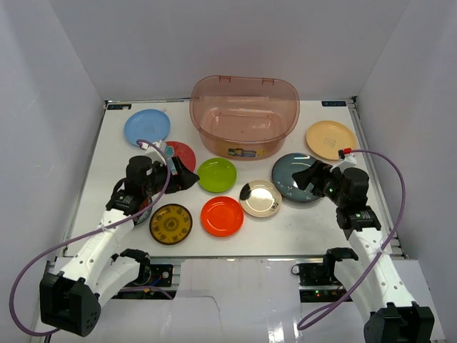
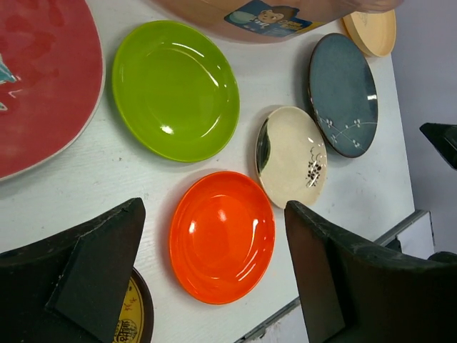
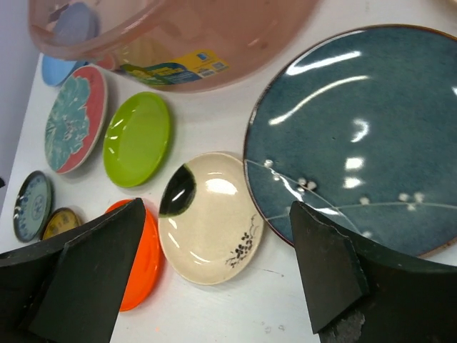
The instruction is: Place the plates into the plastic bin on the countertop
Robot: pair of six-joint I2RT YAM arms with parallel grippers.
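The plastic bin (image 1: 244, 114) stands empty at the back centre of the countertop (image 1: 300, 221). Plates lie flat around it: light blue (image 1: 147, 126), red-and-teal (image 1: 183, 151), green (image 1: 217, 174), orange (image 1: 222, 216), cream (image 1: 260, 198), dark grey (image 1: 293, 171), tan (image 1: 330, 139), brown-gold (image 1: 171, 224). My left gripper (image 1: 191, 177) is open and empty, between the red-and-teal and green plates; its wrist view (image 2: 214, 214) looks over the orange plate (image 2: 222, 236). My right gripper (image 1: 300, 179) is open and empty over the dark grey plate (image 3: 357, 136), beside the cream plate (image 3: 207, 218).
A teal patterned plate (image 3: 32, 205) shows at the left in the right wrist view; in the top view my left arm hides it. White walls close in the countertop on three sides. The bin's label (image 2: 268, 16) faces the front.
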